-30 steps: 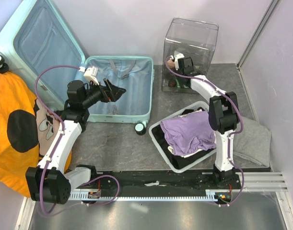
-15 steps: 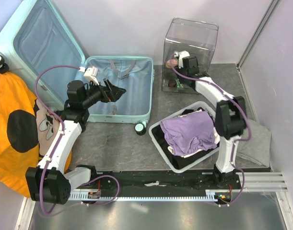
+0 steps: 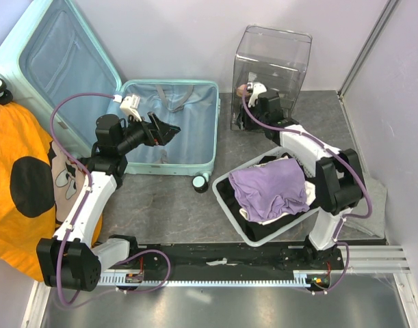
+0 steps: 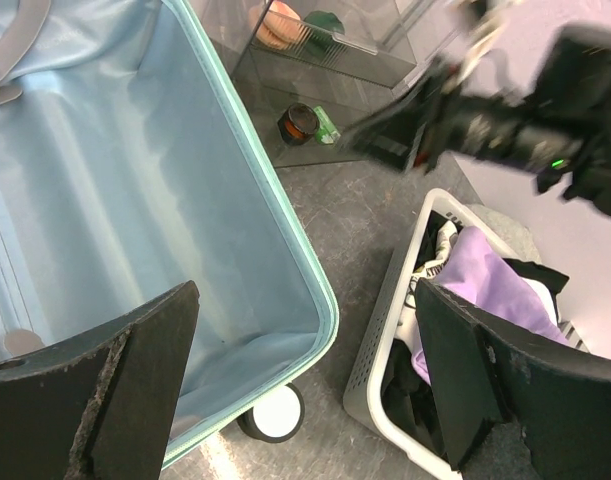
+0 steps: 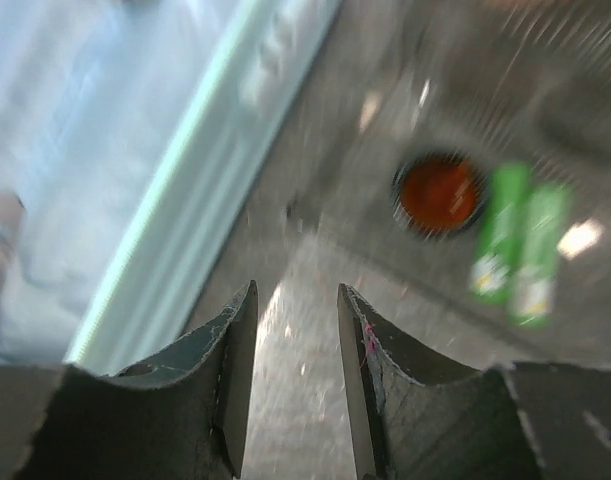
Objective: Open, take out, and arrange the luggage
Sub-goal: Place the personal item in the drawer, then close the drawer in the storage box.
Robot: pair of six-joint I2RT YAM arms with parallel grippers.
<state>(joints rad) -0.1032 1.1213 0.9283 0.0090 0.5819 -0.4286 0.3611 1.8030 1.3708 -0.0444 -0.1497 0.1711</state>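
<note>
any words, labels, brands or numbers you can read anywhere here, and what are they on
No text can be read in any view.
Green packets: pale label patches, too blurred to read.
Orange cloth: a cartoon face print only, no words.
Suitcase: no brand mark or tag shows.
</note>
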